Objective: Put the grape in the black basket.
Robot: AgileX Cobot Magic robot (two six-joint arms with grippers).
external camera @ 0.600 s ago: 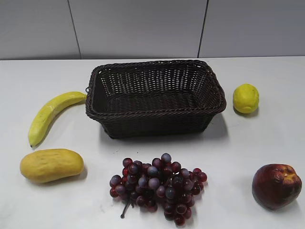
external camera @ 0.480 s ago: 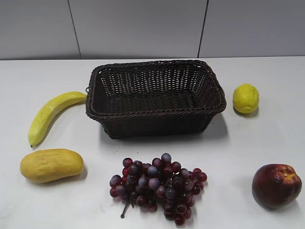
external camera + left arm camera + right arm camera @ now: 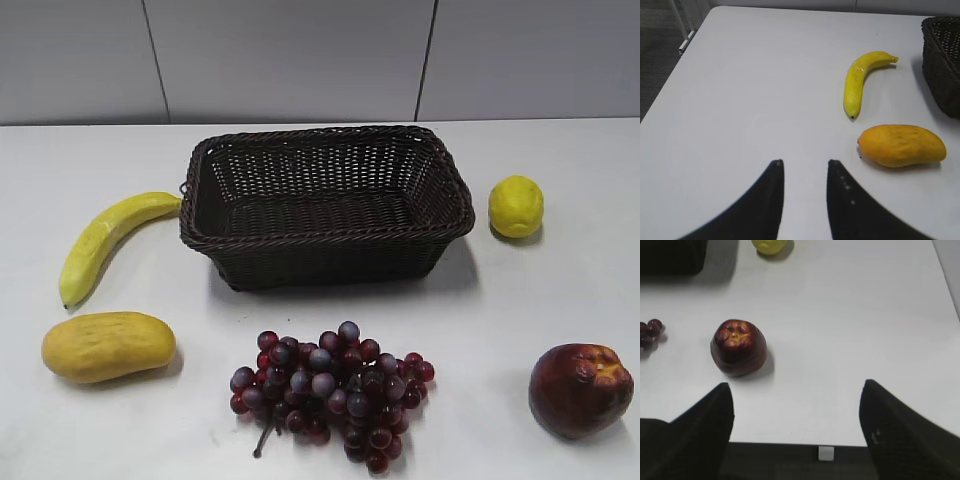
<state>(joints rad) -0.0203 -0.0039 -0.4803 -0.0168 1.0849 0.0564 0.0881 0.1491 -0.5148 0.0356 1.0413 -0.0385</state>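
The grape bunch [image 3: 330,393], dark red-purple with a thin stem, lies on the white table in front of the black basket [image 3: 325,255]. The basket is empty and stands at the table's middle. In the right wrist view a few grapes [image 3: 649,332] show at the left edge and a basket corner [image 3: 670,257] at the top left. A basket wall [image 3: 942,60] shows at the right of the left wrist view. My left gripper [image 3: 805,162] is open and empty over bare table. My right gripper [image 3: 797,387] is wide open and empty near the table's front edge. Neither arm shows in the exterior view.
A yellow banana [image 3: 105,240] and a yellow-orange mango [image 3: 108,346] lie left of the basket; both show in the left wrist view, banana [image 3: 860,82] and mango [image 3: 901,145]. A lemon [image 3: 516,206] lies right of the basket. A dark red apple [image 3: 580,388] [image 3: 738,346] sits at the front right.
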